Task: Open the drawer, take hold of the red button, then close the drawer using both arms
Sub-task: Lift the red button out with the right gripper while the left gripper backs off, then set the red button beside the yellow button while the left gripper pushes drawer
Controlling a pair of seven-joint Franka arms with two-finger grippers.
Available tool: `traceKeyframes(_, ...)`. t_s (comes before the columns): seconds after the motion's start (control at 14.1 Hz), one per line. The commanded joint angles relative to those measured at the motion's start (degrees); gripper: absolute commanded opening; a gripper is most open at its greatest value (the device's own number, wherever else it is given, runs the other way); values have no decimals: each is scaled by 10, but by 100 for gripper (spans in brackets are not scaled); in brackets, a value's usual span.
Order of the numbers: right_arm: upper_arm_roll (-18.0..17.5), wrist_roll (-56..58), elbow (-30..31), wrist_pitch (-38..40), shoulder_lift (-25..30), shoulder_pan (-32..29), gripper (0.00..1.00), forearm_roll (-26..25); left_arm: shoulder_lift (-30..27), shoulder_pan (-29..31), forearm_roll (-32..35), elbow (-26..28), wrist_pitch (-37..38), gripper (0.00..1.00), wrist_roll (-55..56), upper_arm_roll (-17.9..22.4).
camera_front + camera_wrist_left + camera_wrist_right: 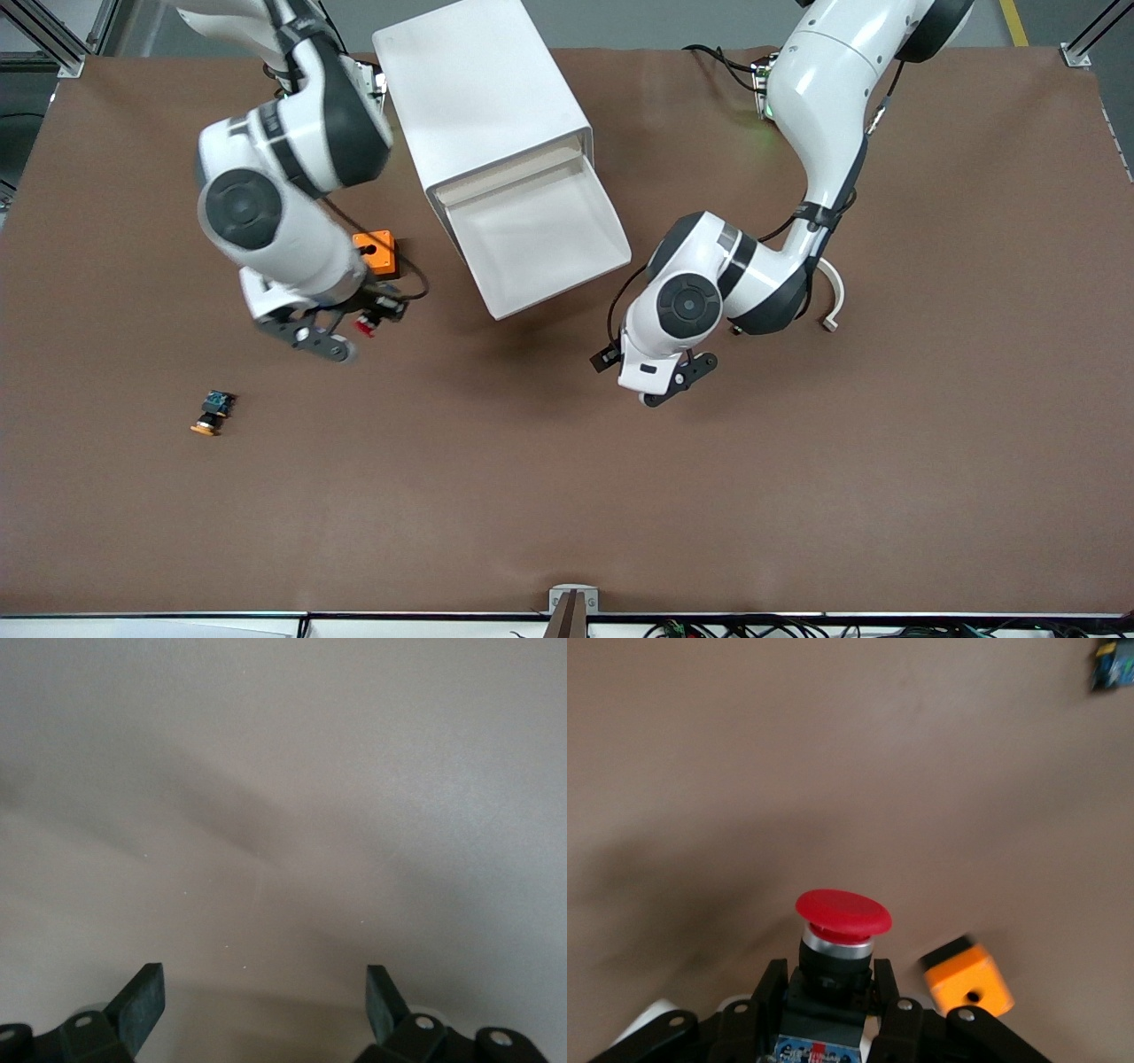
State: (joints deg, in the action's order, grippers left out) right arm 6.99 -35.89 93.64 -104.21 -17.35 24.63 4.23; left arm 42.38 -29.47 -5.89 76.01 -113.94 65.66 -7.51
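The red button [842, 926] sits pinched in the right gripper [829, 992], up over the table [567, 496] in the middle left of the front view, just beside the orange box [376, 252]. The white drawer [532, 235] stands open at upper centre. The left gripper [264, 1001] hangs spread over bare table, centre right.

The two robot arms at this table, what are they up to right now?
The right gripper is shut on the red-capped button, holding it above the table beside the orange box. The white drawer stands pulled open. The left gripper waits open over bare table near the drawer. An orange-capped button lies apart, nearer the front camera.
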Motion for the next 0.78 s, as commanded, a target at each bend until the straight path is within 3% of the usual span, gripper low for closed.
traceKeyframes(0.0, -14, 117, 30, -44, -3, -70, 1, -1, -19, -1, 12, 18, -10, 100, 17, 2)
traceKeyframes(0.5, -14, 314, 41, -201, -117, -178, 1, -2, -26, -39, 15, 19, -5, 100, 74, 2)
traceKeyframes(0.71, -15, 373, 40, -232, -149, -209, 1, -1, -24, -58, 16, 20, 0, 100, 88, 0)
